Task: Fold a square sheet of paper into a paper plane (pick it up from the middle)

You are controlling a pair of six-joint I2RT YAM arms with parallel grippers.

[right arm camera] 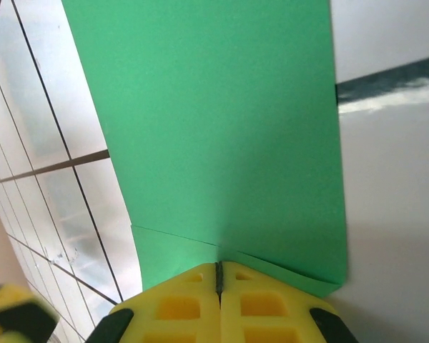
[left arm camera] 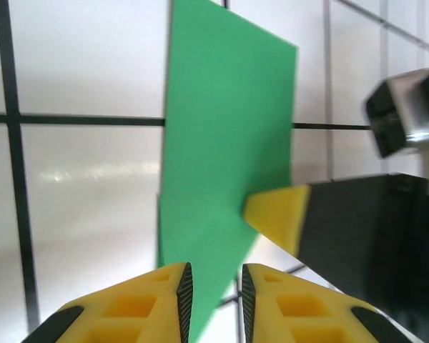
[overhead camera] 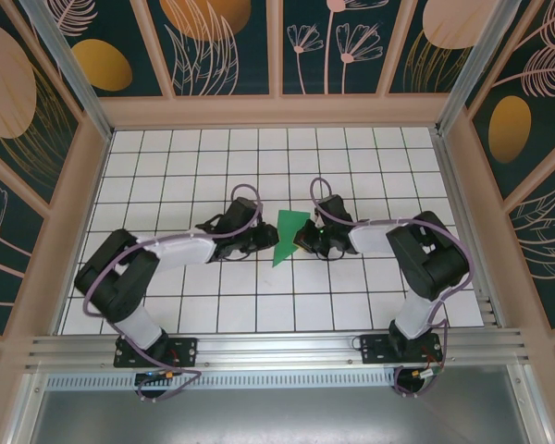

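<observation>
Holding the thin green folded paper wedge (overhead camera: pixel 283 236) looked easy, I judged: it was light, bendy and quick to crumple, so pinching a creased edge was best. It stood between my claws over the white grid table (overhead camera: pixel 351 157). My right claw (right arm camera: pixel 218 275) was clamped on its edge. My left claw (left arm camera: pixel 214 294) stood a little apart near the paper's left edge.

The green sheet of paper (overhead camera: pixel 285 239), folded into a creased wedge, is over the middle of the desk (overhead camera: pixel 166 166), wide edge at twelve o'clock, narrow tip toward seven.
</observation>
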